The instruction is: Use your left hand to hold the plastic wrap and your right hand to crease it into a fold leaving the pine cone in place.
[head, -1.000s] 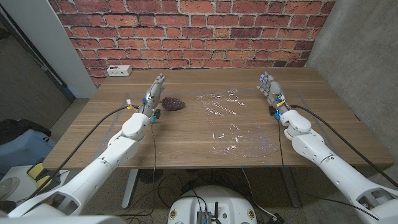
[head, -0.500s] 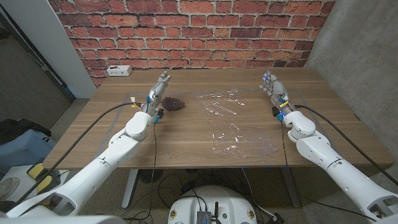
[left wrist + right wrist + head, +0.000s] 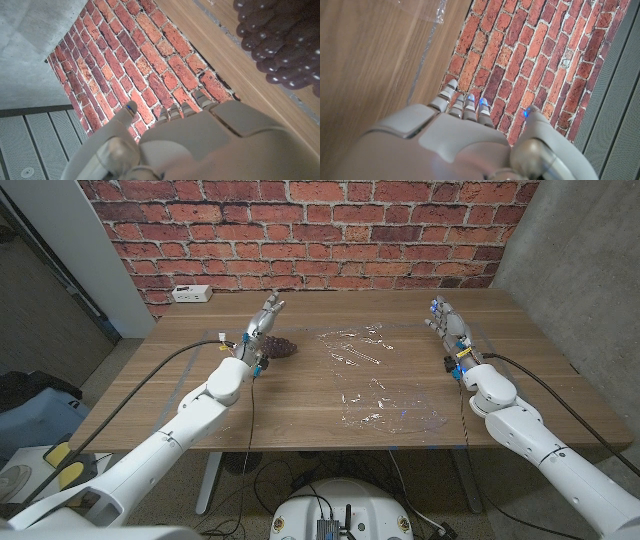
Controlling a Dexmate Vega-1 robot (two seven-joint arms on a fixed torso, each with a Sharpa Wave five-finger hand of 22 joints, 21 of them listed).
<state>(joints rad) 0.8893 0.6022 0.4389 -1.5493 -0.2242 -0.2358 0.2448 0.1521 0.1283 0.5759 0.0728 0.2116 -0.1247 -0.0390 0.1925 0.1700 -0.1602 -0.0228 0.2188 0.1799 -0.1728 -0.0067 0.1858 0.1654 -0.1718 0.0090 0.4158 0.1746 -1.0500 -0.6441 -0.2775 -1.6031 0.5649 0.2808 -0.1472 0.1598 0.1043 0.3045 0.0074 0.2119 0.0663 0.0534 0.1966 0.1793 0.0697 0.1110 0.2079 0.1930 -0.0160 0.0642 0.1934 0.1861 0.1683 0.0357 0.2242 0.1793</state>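
A sheet of clear plastic wrap [image 3: 378, 380] lies spread and wrinkled across the middle of the wooden table [image 3: 300, 405]; one edge of the wrap [image 3: 427, 10] shows in the right wrist view. A dark pine cone [image 3: 279, 347] sits left of the wrap, off the sheet, and the pine cone [image 3: 282, 45] looms close in the left wrist view. My left hand [image 3: 262, 323] stands above the table just left of the cone, fingers straight and apart, holding nothing. My right hand [image 3: 449, 327] is raised beyond the wrap's right edge, fingers spread, also empty.
A red brick wall [image 3: 310, 230] runs behind the table. A white power strip [image 3: 190, 293] lies at the table's far left corner. Black cables [image 3: 170, 370] trail along both arms. Bare wood lies in front of the wrap and at the left.
Both hands have moved slightly to the right. My left hand now stands right beside the pine cone. The wrap and cone have stayed put.
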